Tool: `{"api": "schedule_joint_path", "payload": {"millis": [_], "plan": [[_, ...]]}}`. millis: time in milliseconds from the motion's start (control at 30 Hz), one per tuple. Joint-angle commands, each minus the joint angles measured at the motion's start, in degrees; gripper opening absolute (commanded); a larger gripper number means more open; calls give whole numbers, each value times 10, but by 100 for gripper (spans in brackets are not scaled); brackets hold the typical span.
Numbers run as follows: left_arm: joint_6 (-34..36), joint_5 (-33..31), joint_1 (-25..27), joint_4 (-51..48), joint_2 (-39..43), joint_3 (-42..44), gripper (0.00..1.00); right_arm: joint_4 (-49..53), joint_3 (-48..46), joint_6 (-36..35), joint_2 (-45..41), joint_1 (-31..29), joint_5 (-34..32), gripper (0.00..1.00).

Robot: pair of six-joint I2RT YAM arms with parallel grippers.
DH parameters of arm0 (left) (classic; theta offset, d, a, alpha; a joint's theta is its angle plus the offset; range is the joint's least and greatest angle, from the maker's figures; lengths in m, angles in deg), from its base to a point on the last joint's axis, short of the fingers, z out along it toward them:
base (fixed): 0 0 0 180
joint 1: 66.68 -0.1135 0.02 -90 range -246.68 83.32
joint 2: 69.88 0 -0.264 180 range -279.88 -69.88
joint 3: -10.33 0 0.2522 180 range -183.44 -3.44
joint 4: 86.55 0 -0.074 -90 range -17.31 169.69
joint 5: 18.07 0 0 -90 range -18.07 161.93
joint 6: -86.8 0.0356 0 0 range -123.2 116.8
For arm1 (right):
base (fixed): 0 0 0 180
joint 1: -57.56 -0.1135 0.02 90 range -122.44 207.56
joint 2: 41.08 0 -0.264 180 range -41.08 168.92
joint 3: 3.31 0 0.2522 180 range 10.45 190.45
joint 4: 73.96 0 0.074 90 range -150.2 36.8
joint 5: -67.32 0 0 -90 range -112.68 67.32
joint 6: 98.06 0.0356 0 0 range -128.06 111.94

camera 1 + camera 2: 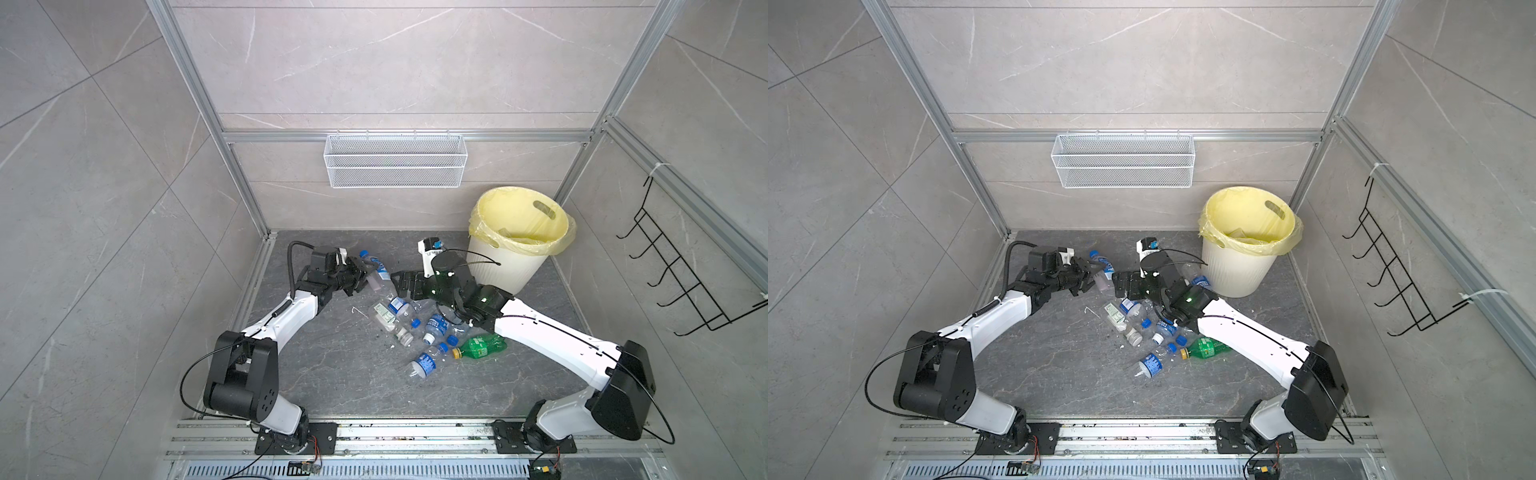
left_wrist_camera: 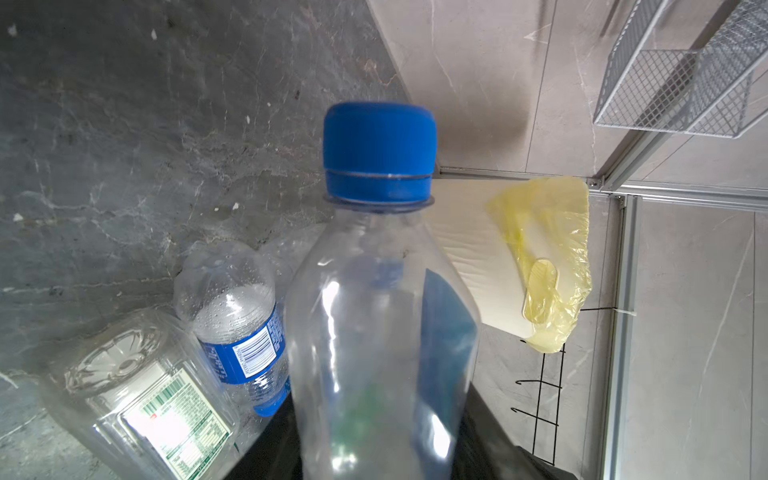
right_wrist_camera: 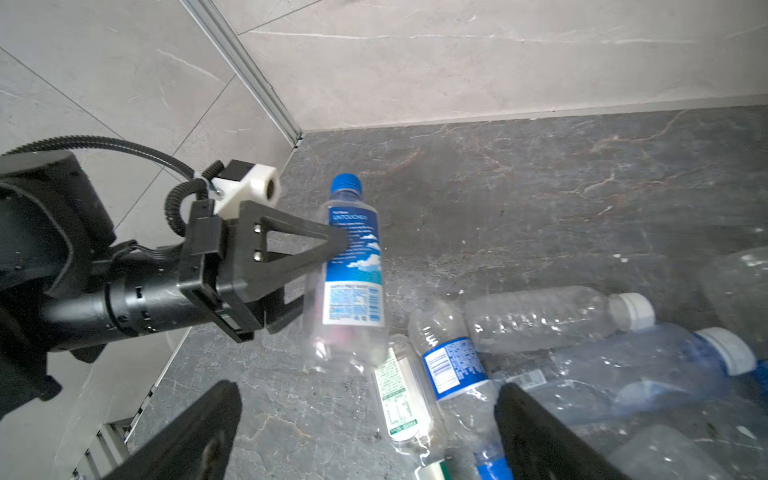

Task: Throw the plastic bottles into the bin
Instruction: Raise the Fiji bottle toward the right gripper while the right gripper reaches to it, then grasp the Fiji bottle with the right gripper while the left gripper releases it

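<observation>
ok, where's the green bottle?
In both top views the green bottle lies on the floor, right of centre, beside the right arm.

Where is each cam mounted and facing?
Both top views: overhead at the front, looking down; whole left arm, right arm, left gripper, right gripper, bin show.
Left wrist: on the left arm, faces past the held bottle toward the bin; own gripper not clearly seen.
Right wrist: on the right arm, faces the left gripper clamping that bottle; own open jaws at frame edge.
Shared: all show the held bottle.
</observation>
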Motion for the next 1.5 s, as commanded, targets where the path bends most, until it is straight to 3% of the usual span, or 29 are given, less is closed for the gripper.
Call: {"api": "schedule_joint_path", "payload": {"millis": [0,533,967,1333,1467], "plan": [[-30,27,-2,39,23,2,45,-26,21,5,32,-16,-13,97],[-47,31,-8,36,6,11,45,-13,63,13,122,-29,-58,91],[-55,41,-9,51,4,12,46,-21,86,32,158,-18,-12,77],[-55,47,-10,55,7,9,46,-26,103,40,183,-16,15,75],[-58,51,-10,62,7,11,47,-26,108,41,185,-14,22,69]]}}
